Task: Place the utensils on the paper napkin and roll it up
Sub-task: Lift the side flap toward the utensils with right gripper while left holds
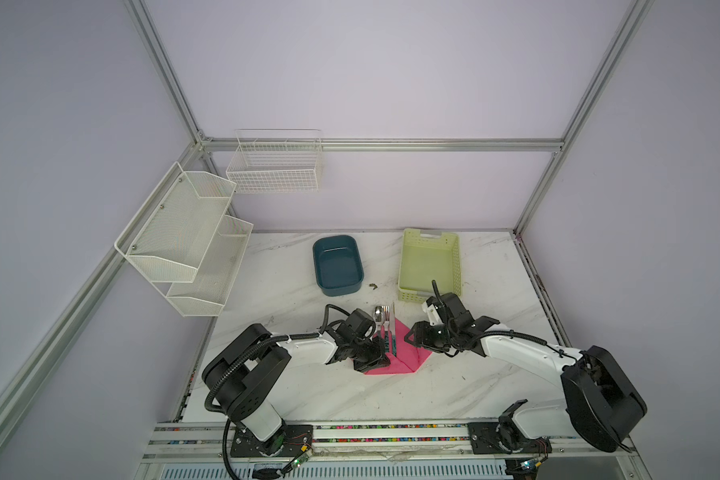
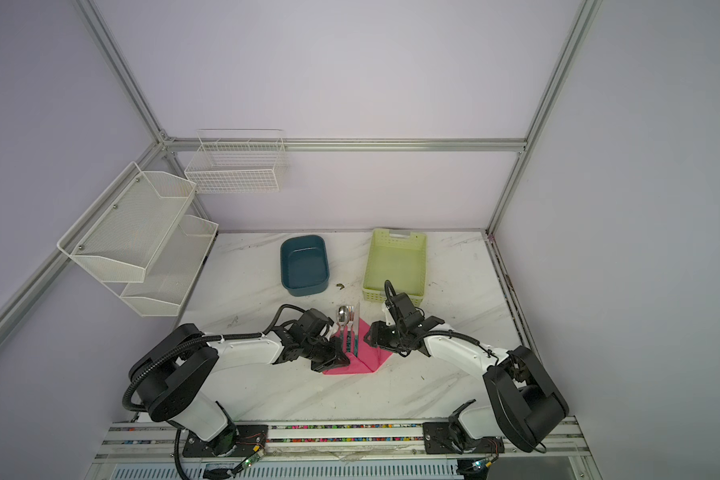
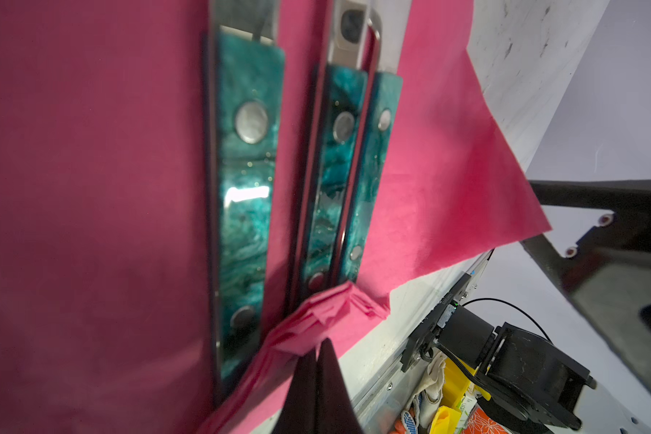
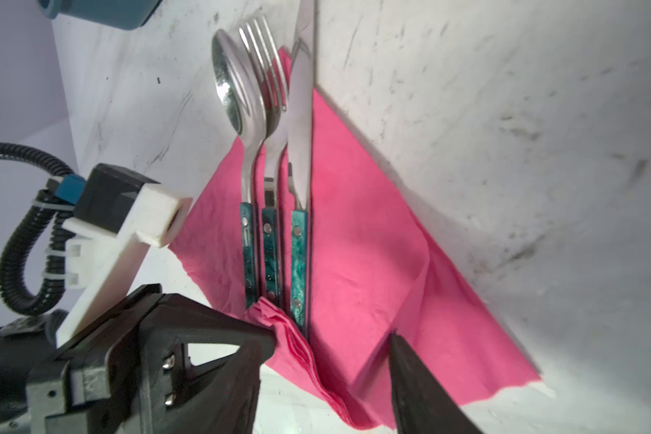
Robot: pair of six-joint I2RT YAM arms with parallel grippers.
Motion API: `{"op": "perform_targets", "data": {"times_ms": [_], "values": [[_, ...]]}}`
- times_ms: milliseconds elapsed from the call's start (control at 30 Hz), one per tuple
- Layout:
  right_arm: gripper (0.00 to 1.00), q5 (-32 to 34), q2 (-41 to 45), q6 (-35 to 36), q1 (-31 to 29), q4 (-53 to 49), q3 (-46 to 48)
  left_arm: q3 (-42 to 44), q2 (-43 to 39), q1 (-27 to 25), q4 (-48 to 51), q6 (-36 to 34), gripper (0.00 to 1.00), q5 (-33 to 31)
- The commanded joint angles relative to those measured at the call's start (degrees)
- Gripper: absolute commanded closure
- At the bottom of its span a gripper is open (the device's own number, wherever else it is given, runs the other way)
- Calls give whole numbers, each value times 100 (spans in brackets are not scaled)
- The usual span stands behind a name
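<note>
The pink paper napkin (image 1: 408, 353) (image 2: 364, 353) lies as a diamond at the middle of the marble table. On it the utensils lie side by side: spoon (image 4: 228, 86), fork (image 4: 267, 75) and knife (image 4: 301, 94). Their teal handles (image 3: 241, 188) rest on the napkin and their silver heads (image 1: 385, 316) reach past its far corner. My left gripper (image 1: 385, 353) (image 3: 318, 349) is shut on the napkin's bunched near-left corner, lifted against the handle ends. My right gripper (image 1: 410, 336) (image 4: 327, 349) stands open over the napkin's right half with nothing between its fingers.
A dark teal tub (image 1: 337, 266) and a pale green basket (image 1: 429, 262) stand behind the napkin. White mesh shelves (image 1: 184, 237) and a wire basket (image 1: 273, 166) hang on the walls at left. A small scrap (image 1: 373, 285) lies between tub and basket.
</note>
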State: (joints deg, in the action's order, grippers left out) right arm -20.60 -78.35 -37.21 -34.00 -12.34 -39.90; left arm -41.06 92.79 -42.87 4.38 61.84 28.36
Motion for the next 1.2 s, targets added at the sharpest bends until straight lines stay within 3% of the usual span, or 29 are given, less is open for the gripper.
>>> {"op": "perform_targets", "data": {"times_ms": [0, 133, 333, 567, 833, 1000, 1167], "values": [[43, 794, 1, -78, 38, -598, -83, -378, 55, 25, 115, -138, 100, -14], [43, 1445, -172, 12, 37, -1110, -207, -371, 55, 29, 150, -155, 100, -13], [43, 1328, -218, 33, 42, -1233, -147, -377, 69, 25, 132, -155, 100, -13], [46, 204, -681, 311, 42, -873, 50, -377, 77, 29, 133, -155, 100, 3], [48, -667, -580, -233, 59, 635, 410, -388, 81, 33, 143, -155, 100, -15], [48, -1021, -429, -321, 154, 1367, 506, -429, 143, 38, 141, -155, 100, 21], [48, -742, -176, -64, 375, 1410, 536, -458, 160, 33, 142, -155, 100, 12]]}}
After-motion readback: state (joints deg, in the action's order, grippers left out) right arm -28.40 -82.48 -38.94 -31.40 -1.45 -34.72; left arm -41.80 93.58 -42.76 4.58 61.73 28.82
